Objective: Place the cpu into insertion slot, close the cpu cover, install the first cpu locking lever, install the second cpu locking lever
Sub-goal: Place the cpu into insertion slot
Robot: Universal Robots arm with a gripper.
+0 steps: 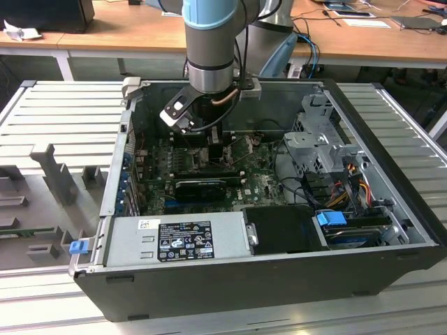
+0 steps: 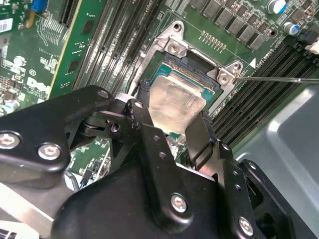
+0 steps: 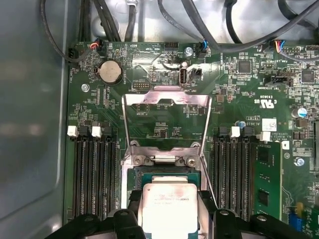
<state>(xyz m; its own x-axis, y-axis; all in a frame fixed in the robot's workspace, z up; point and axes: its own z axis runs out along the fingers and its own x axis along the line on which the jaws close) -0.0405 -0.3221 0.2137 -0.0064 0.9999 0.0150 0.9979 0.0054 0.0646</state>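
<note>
In the exterior view, I am reaching down into the open computer case [image 1: 209, 283] that is lying on the table [image 1: 70, 112]. Read from the case's middle, my gripper [image 1: 215, 150] is hanging at about eleven o'clock, low over the motherboard [image 1: 157, 188].

In the second wrist view, my gripper [image 2: 172, 119] is pinching the cpu [image 2: 174, 99] by two opposite edges, its fingers set well apart and just as wide as the chip. The pale face is pointing up at me. The insertion slot [image 2: 202, 74] is lying straight beneath the chip, with its dark rim and silvery corner plates peeking out past the far edge. I am judging the chip to be square to the socket, or nearly so. I cannot tell whether it is touching the pin field or hanging just above it. A thin locking lever [image 2: 279, 78] is sticking out free beside the socket.

In the first wrist view, I am taking the hinge side of the insertion slot [image 3: 164, 172] as twelve o'clock. My gripper [image 3: 169, 219] is then holding the cpu [image 3: 169, 199] at three and nine. The cpu cover [image 3: 167, 97] is standing flipped open beyond twelve, well clear of the chip, so the way straight down is lying open.
</note>
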